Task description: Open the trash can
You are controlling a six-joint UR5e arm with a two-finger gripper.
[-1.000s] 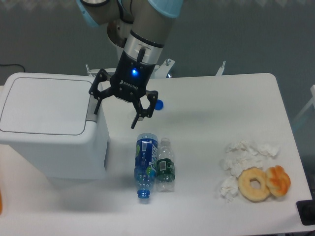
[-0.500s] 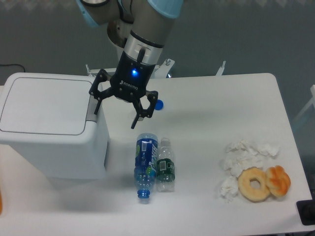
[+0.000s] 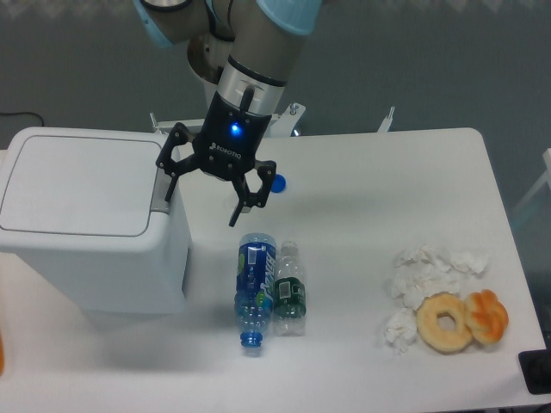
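We see the white surface (image 3: 370, 181) carrying everything. The trash can (image 3: 82, 215) sits at its left edge, lid down flat, with the grey push-button tab (image 3: 161, 186) on the lid's right side. Our end effector (image 3: 201, 209) hangs just right of that tab, its fingers spread wide apart and holding nothing; the left fingertip (image 3: 170, 194) is right at the tab, though we cannot tell whether it touches. Below it lie two bottles side by side: a blue-labelled bottle (image 3: 254, 288) and a green-labelled bottle (image 3: 289, 291). Further right are crumpled tissues (image 3: 426, 271), a doughnut (image 3: 445, 322) and a small pastry (image 3: 487, 315) touching it. A blue cap (image 3: 278, 182) sits behind the end effector.
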